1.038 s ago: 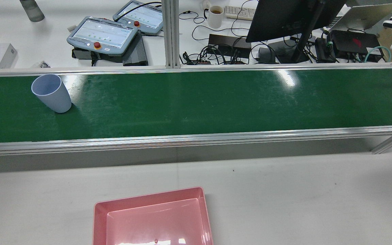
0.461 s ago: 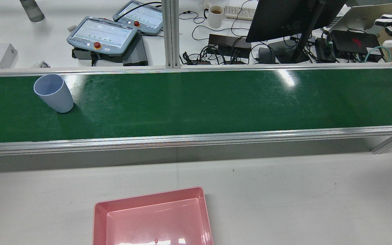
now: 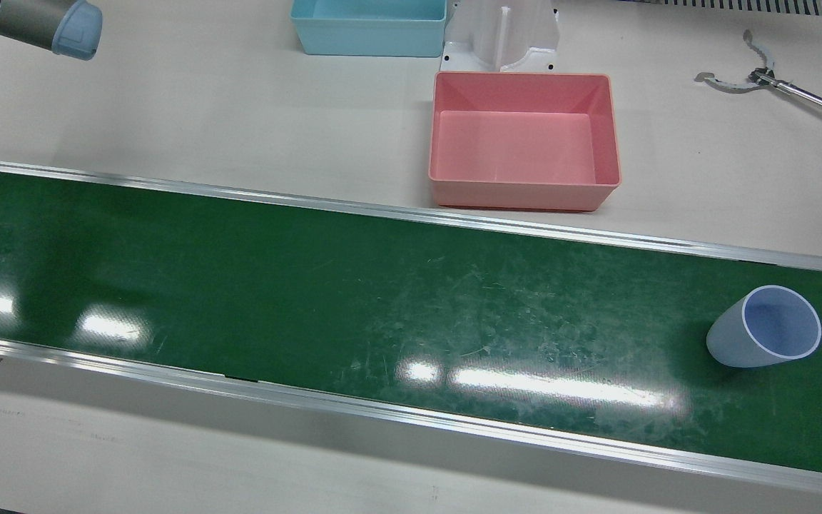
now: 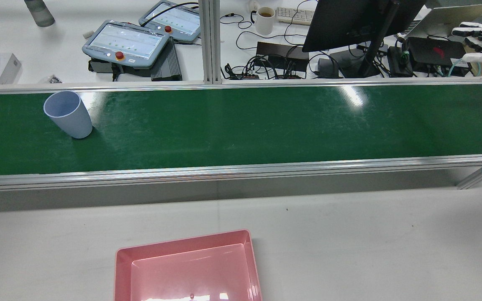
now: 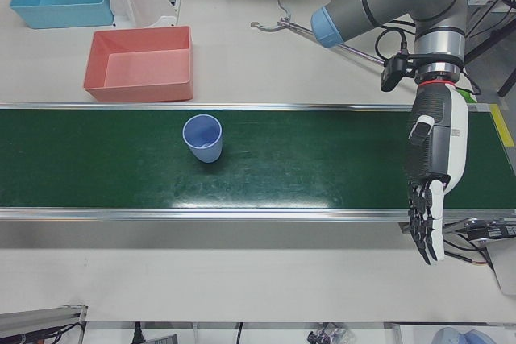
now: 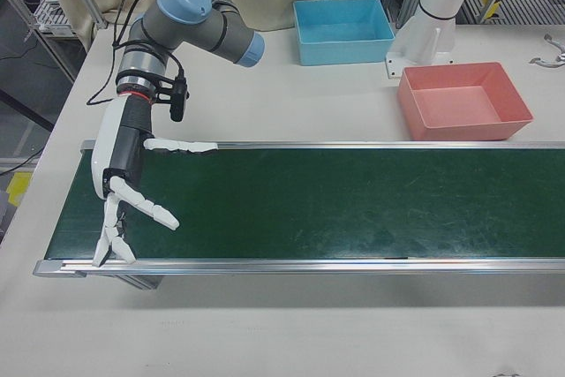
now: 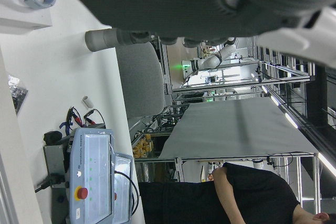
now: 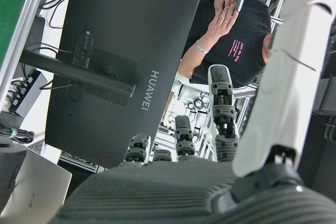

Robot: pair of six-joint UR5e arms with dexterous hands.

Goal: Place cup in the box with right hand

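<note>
The pale blue cup [image 3: 764,337] stands upright, mouth up, on the green conveyor belt [image 3: 354,300], at the end of the belt before the robot's left arm, and nothing touches it. Seen from the rear, the cup [image 4: 68,114] sits on the belt's far half, near the rail away from the robot. The pink box [image 3: 525,139] rests on the white table [image 3: 204,114] on the robot's side of the belt, just beside the belt's near rail and well apart from the cup; its inside holds nothing. A light blue bin [image 3: 369,27] lies farther from the belt than the pink box, close to a white pedestal base [image 3: 502,32]. The right hand [image 6: 128,196] hangs over the opposite end of the belt from the cup, held nearly level, its fingers [image 6: 150,211] spread wide with one stretched out along the belt's rail, and it grips nothing. The left hand [image 5: 434,179] hangs beyond the belt's cup end, over the outer rail, its fingers [image 5: 423,231] straight, pointing nearly level and slightly parted, holding nothing. Past the belt from the robot, a dark monitor [image 4: 349,21] stands on the operators' desk with two teach pendants [image 4: 126,42] and a mug [image 4: 265,20].
</note>
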